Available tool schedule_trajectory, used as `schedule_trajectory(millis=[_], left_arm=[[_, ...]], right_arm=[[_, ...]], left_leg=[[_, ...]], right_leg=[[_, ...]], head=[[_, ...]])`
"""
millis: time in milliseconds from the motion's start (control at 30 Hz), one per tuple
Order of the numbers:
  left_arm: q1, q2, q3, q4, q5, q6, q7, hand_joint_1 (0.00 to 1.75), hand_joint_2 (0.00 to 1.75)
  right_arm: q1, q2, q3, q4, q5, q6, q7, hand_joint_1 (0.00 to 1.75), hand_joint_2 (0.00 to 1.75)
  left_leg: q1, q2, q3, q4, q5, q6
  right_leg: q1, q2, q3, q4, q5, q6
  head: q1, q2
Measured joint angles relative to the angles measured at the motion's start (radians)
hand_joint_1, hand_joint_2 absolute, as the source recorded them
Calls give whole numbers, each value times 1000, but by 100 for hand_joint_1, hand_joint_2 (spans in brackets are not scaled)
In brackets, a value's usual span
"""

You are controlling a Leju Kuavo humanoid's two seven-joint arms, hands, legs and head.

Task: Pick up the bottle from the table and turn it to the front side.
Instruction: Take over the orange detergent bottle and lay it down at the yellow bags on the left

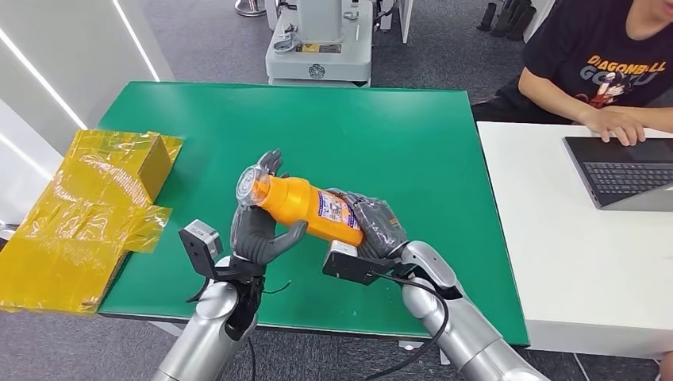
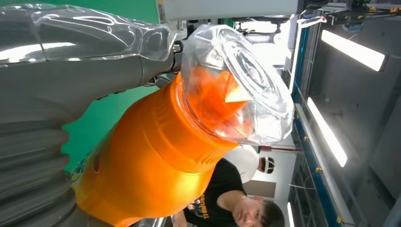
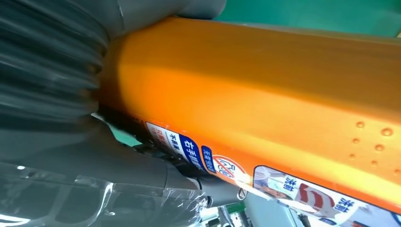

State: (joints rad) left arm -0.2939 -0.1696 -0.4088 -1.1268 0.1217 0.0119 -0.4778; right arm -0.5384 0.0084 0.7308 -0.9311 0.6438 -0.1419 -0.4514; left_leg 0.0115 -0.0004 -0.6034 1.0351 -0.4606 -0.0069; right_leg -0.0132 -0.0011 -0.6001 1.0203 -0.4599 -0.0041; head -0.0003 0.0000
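Observation:
An orange bottle (image 1: 309, 208) with a clear cap (image 1: 252, 185) and a printed label lies sideways in the air above the green table (image 1: 397, 135). My left hand (image 1: 258, 226) is open at its neck end, thumb under the body and fingers behind the cap. My right hand (image 1: 377, 226) holds its base end. In the left wrist view the clear cap (image 2: 236, 85) and the orange bottle's shoulder (image 2: 156, 161) are close up. The right wrist view has the bottle's side (image 3: 265, 90) with the label (image 3: 246, 172) along one edge.
A crumpled yellow plastic sheet with a box (image 1: 95, 206) lies at the table's left edge. A white table (image 1: 571, 262) with a laptop (image 1: 623, 171) stands to the right, where a person (image 1: 603, 63) sits. A grey machine base (image 1: 317, 48) stands beyond the far edge.

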Motion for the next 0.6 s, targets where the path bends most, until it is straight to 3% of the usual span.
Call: schedule_trajectory(millis=[133, 367, 600], left_arm=[[-1, 0, 0, 0, 7, -5, 5, 0, 175], [0, 0, 2, -8, 119, -127, 8, 0, 175], [0, 6, 9, -41, 117, -127, 16, 0, 175]], right_arm=[[3, 0, 1, -12, 2, 9, -21, 175, 175], [3, 3, 2, -15, -4, 28, -52, 175, 175], [-1, 3, 7, -9, -4, 66, -69, 175, 175]], left_leg=[[0, 0, 0, 0, 0, 0], [0, 0, 0, 0, 0, 0], [0, 0, 0, 0, 0, 0]], right_leg=[[0, 0, 0, 0, 0, 0], [0, 0, 0, 0, 0, 0], [0, 0, 0, 0, 0, 0]], head=[[0, 0], [0, 0], [0, 0]])
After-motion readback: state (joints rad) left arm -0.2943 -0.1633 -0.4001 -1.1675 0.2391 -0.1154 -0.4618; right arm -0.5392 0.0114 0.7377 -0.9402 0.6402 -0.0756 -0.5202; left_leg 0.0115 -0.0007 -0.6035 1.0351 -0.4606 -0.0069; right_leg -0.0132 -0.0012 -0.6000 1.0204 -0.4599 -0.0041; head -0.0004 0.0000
